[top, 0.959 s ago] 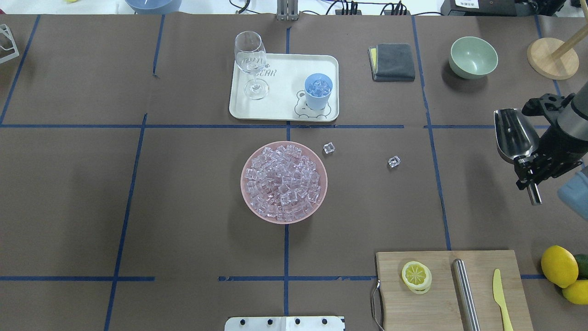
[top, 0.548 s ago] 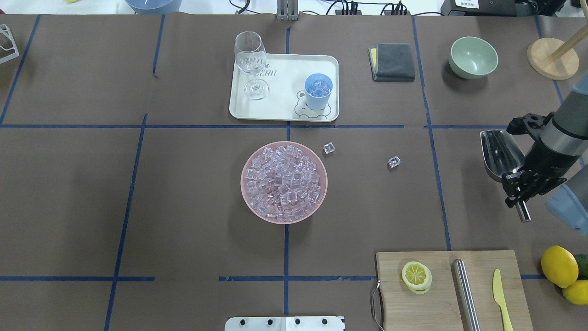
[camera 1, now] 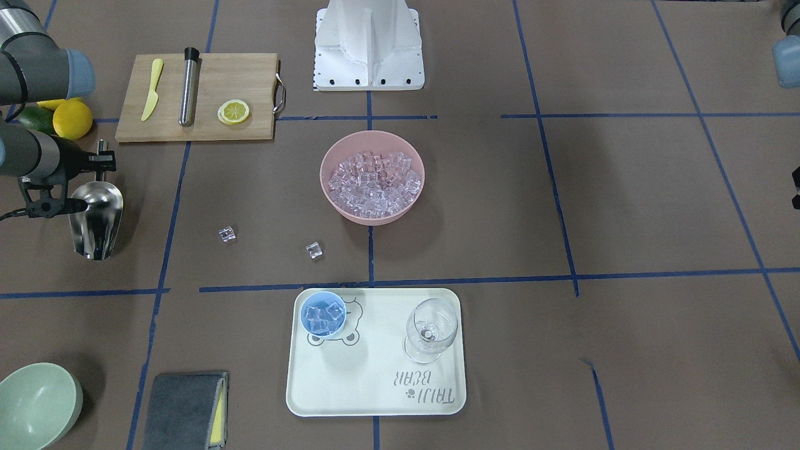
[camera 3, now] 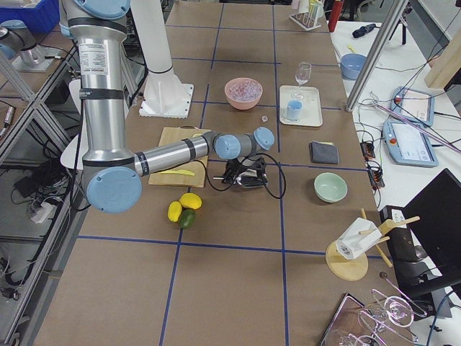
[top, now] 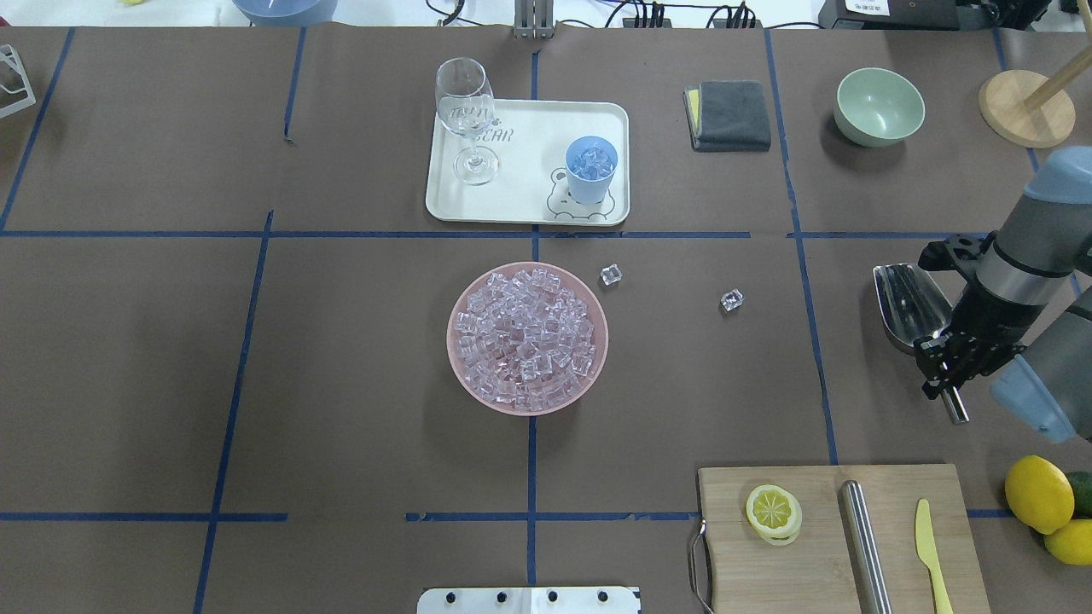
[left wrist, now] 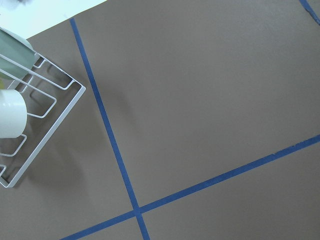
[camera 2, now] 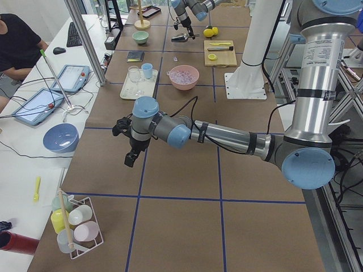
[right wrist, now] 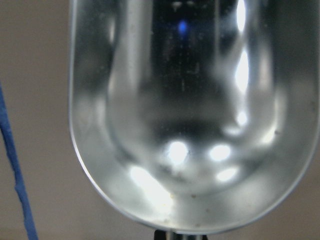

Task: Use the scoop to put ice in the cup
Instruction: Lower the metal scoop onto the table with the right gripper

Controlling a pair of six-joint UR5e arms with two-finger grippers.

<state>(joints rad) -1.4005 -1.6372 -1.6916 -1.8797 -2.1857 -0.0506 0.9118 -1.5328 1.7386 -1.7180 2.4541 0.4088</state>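
My right gripper [top: 943,365] is shut on the rod handle of the shiny silver scoop [top: 909,303], at the table's right side. The scoop [camera 1: 97,219] is held low over the brown table. Its trough [right wrist: 185,110] is empty. The light-blue cup [top: 590,169] stands on the white tray [top: 520,200] and holds some ice. A pink bowl [top: 465,375] at the table's middle is heaped with ice cubes [top: 527,333]. Two loose cubes [top: 611,275] [top: 732,300] lie to its right. My left gripper [camera 2: 129,158] hovers over bare table far to the left; it is wide open.
A stemmed glass [top: 467,119] stands on the tray. A grey cloth [top: 732,113], green bowl [top: 879,106] and wooden stand [top: 1026,108] are at the back right. A cutting board [top: 840,537] with lemon slice, steel cylinder and knife, and lemons [top: 1039,495], lie front right.
My right gripper has carried the scoop leftward, toward the robot and lower over the table. Nothing else has moved.
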